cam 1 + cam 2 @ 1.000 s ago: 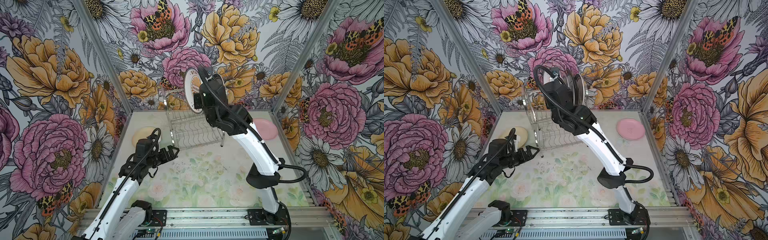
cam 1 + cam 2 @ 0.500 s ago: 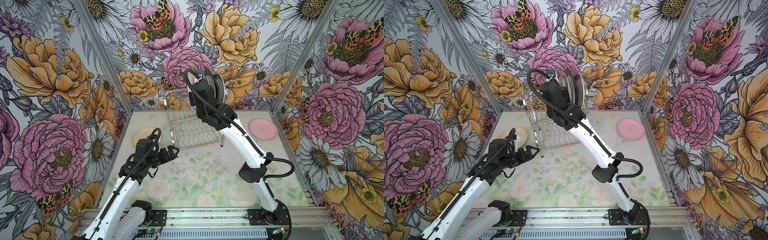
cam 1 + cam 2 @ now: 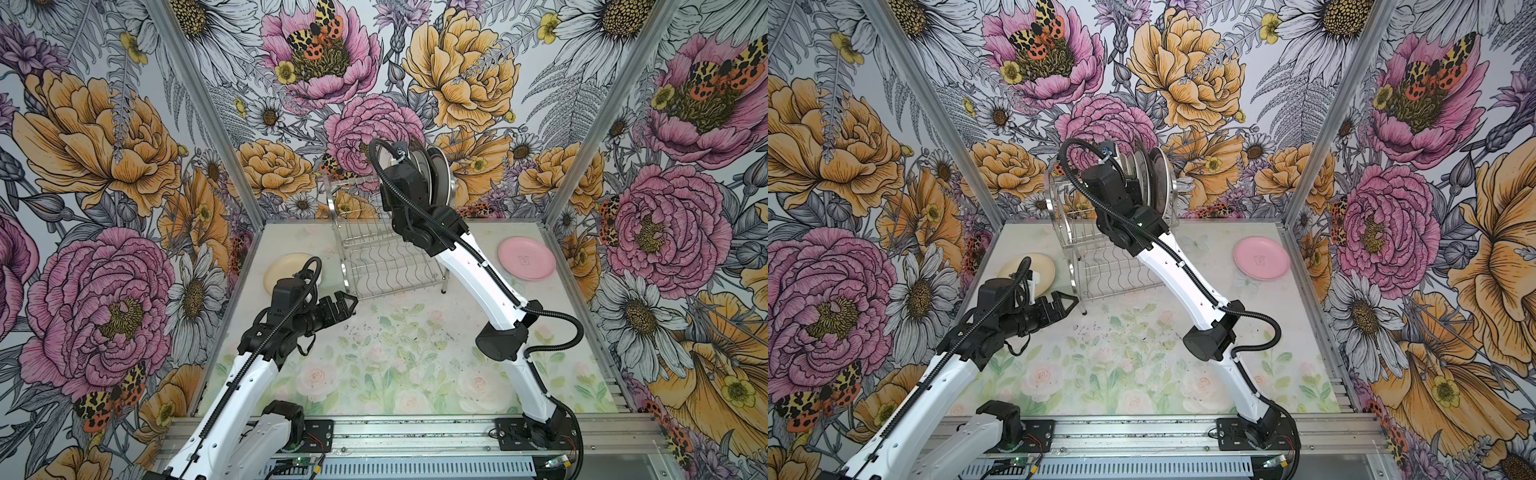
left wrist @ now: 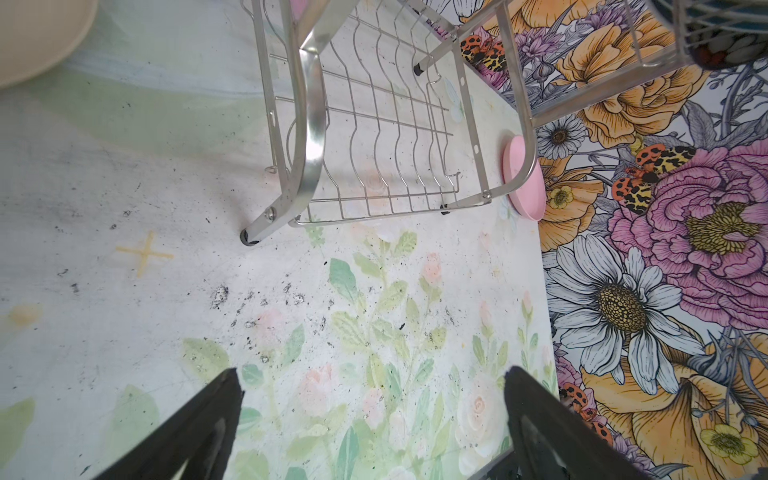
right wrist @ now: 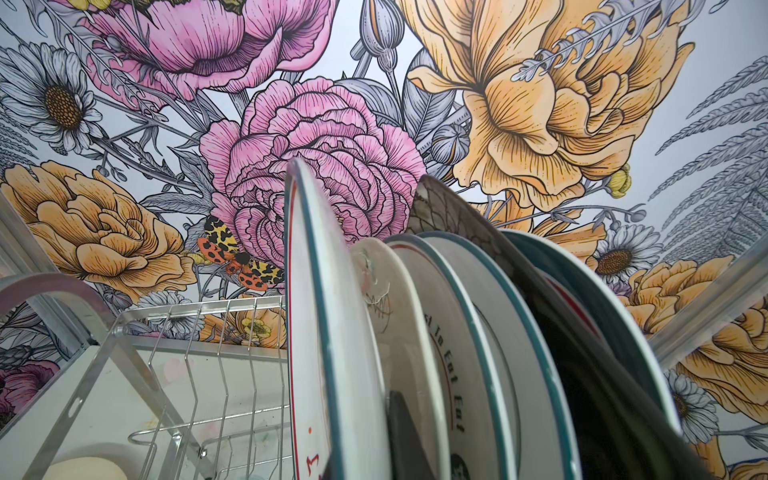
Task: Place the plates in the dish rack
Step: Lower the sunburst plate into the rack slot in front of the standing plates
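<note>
1. Both top views: a shiny two-tier dish rack [image 3: 386, 266] stands at upper centre, at the back of a flower-printed table [image 3: 374, 365]. Several racked plates [image 3: 438, 174] stand on edge at the right end of its upper tier. The right arm [image 3: 469, 266] reaches up to them from the lower right. Its jaws are hidden behind the wrist.
2. Both top views: a cream plate [image 3: 286, 268] lies flat at centre left, just beside the rack. A pink plate [image 3: 527, 258] lies flat at centre right, well apart from the rack. The left gripper [image 3: 348, 305] hovers just lower right of the cream plate, jaws wide apart and empty.
3. Left wrist view: two black fingers [image 4: 195, 436] are spread over bare table. Beyond them the rack's lower tier holds nothing, and the pink plate shows behind a rack leg.
4. Right wrist view: the right gripper [image 5: 395, 453] looks clamped on a teal-rimmed plate [image 5: 328, 332], which stands upright just beside the racked ones. Only one finger shows, wedged between this plate and its neighbour. The plate's bottom edge is hidden.
5. Judgement: this plate is being seated in an upper slot. The next move calls for parting the jaws gently and backing out without knocking the neighbouring plates. The two flat plates then remain to be loaded.
</note>
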